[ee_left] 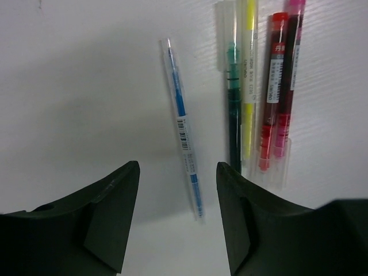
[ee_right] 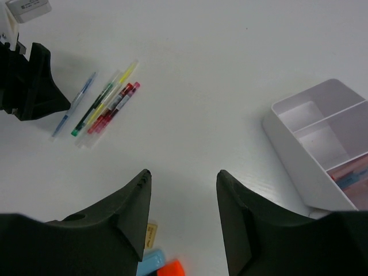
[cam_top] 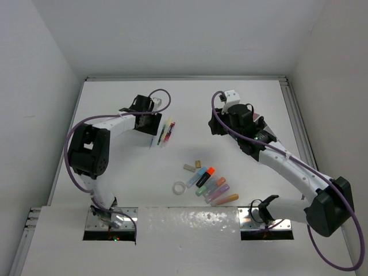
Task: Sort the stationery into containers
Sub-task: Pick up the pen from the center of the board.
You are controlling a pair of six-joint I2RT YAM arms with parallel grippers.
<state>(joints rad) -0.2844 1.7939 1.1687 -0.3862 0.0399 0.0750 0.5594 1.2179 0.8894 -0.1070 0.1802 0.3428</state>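
Two claws, both apart and empty. Top: left gripper (cam_top: pixel 152 133) at pen row (cam_top: pixel 167 132); highlighters (cam_top: pixel 210 185) well apart from it. Left wrist: blue pen (ee_left: pixel 185 129) between jaws, just beside the row, so closing skewed could roll it away. Right wrist: right gripper (ee_right: pixel 183 213) idle; organizer (ee_right: pixel 296 146) well apart from the row.

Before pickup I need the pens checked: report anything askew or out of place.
The blue pen lies alone, slanted, apart from the green pen, yellow pen, red pen and pink pen, which lie packed side by side. Nothing looks damaged.
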